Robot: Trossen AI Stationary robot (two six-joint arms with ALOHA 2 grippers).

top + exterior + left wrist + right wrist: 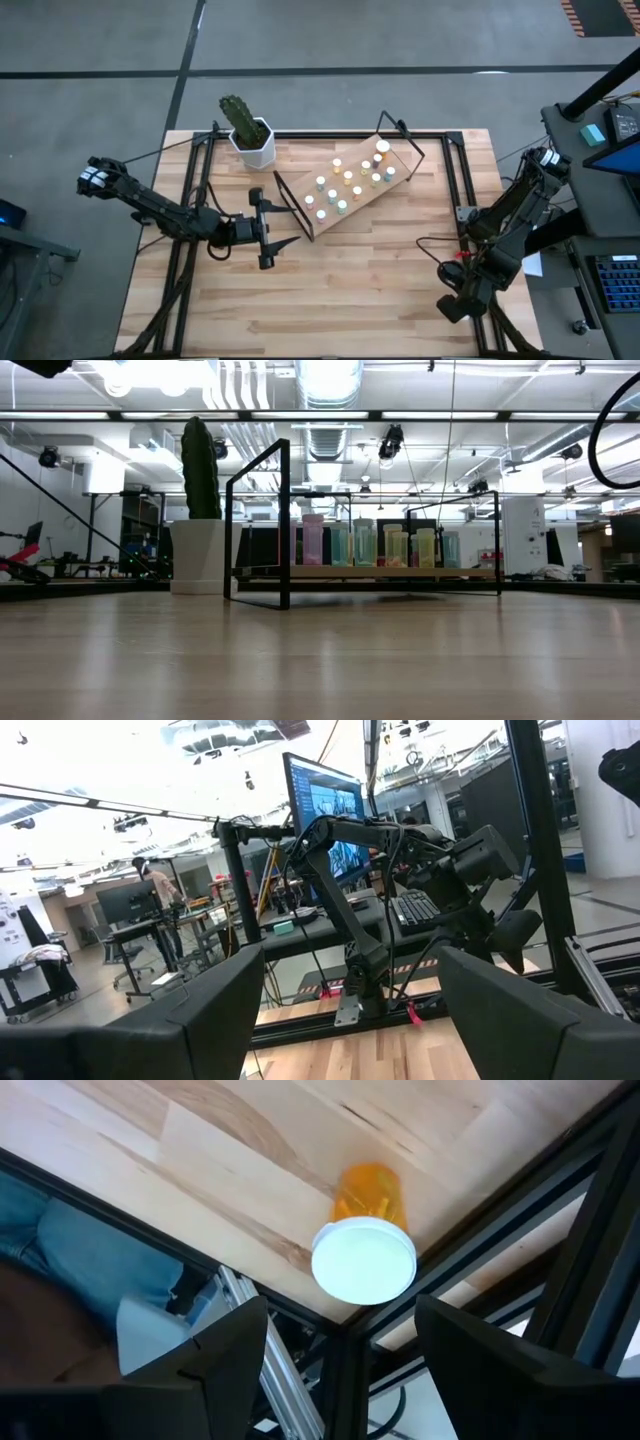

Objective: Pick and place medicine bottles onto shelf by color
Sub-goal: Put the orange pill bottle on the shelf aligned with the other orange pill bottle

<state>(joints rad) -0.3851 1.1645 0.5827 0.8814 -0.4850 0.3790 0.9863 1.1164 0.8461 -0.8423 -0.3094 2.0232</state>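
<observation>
The light-wood shelf [385,185] on its black wire frame stands tilted at the table's far middle and carries several small bottles [348,178] with white caps and pink, blue, green and yellow bodies; it also shows in the low view [270,572]. An orange bottle with a white cap [365,1255] stands on the table's near right corner. My right gripper [340,1315] is open above it, a finger off to either side, not touching; in the high view [447,303] the gripper hides the bottle. My left gripper [272,232] is open and empty, left of the shelf.
A white pot with a cactus [250,140] stands at the far left of the shelf. Black frame rails [460,200] run along the table's edges. Bare tabletop [350,290] lies between the shelf and the near edge.
</observation>
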